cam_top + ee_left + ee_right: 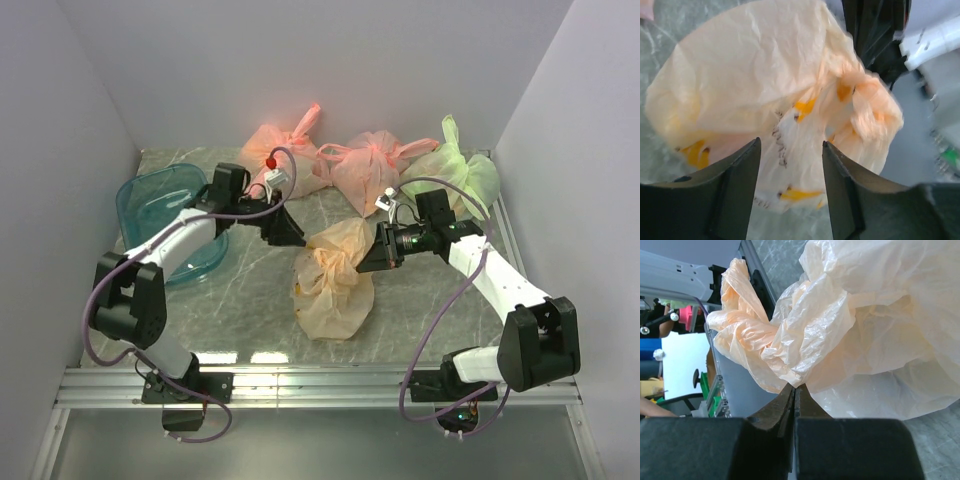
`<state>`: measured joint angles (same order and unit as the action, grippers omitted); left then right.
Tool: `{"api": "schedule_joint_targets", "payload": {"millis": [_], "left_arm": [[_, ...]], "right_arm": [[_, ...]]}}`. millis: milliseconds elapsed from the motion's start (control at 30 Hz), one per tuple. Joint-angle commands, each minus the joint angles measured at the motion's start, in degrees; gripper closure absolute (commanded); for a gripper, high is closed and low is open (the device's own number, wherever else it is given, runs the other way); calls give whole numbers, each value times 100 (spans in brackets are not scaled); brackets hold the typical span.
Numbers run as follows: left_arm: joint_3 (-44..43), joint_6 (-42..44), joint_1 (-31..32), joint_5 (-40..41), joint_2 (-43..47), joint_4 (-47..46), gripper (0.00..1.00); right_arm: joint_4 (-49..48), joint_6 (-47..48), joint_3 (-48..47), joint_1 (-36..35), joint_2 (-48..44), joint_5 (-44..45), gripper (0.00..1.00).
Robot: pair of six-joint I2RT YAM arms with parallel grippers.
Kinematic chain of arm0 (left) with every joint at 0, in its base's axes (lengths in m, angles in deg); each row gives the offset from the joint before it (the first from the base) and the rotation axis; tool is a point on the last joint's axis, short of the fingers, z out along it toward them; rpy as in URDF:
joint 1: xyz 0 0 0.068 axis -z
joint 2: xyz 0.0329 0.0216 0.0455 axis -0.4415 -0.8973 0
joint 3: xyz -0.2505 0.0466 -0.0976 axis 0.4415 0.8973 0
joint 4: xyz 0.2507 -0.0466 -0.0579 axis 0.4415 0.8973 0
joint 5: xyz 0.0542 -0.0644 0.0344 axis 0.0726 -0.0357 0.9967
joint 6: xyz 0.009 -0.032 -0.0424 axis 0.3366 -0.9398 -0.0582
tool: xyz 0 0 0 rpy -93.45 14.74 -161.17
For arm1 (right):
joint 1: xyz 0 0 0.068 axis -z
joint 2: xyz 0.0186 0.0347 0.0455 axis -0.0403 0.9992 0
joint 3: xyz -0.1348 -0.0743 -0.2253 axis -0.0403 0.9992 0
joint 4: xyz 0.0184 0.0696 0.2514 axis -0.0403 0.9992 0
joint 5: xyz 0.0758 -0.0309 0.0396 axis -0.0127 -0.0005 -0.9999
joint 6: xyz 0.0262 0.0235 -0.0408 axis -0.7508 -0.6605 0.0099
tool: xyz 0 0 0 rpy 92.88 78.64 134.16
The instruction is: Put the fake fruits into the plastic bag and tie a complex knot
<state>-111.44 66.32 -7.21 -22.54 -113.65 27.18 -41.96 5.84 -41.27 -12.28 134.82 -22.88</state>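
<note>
At the middle of the table (240, 305), the plastic bag (335, 290): long axis from 12 to 6 o'clock, gathered neck toward 12, swollen body toward 6. Pale peach, thin, crumpled, translucent, dotted with yellow banana prints. At its 10 o'clock, the left gripper (791, 145), jaws spread either side of the film. At its 2 o'clock, the right gripper (795, 386), fingers pressed together, pinching a fold of the neck. Contents hidden behind wrinkled film; neck blurred in the left wrist view.

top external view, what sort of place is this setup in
Probably a lab robot workcell, not a home: plain white panels box in a marble-patterned table, the left arm and right arm are bolted to an aluminium rail, and knotted bags line the back.
</note>
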Motion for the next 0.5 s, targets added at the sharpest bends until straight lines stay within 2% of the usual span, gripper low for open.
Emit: {"api": "schedule_joint_targets", "payload": {"millis": [0,100,133,233,267,400,467], "left_arm": [[-723,3547,-105,-131,223,4202,41],[-1004,3628,-105,-340,205,4643,40],[-1058,3550,-105,-411,188,4644,24],[-1181,2988,-53,-579,135,4399,22],[-1199,2664,-35,-588,109,4302,13],[-1182,1644,96,-729,135,3591,12],[-1015,952,202,-430,213,2959,13]], "right_arm": [[-13,179,-318,-26,22,-23,100],[-22,187,-344,-53,4,3,100],[-31,187,-344,-61,-13,12,100],[-31,187,-344,-97,-31,74,100],[-23,179,-361,-114,-31,91,100],[57,293,-405,-202,-49,179,100],[65,310,-441,-237,-49,197,100]]}}
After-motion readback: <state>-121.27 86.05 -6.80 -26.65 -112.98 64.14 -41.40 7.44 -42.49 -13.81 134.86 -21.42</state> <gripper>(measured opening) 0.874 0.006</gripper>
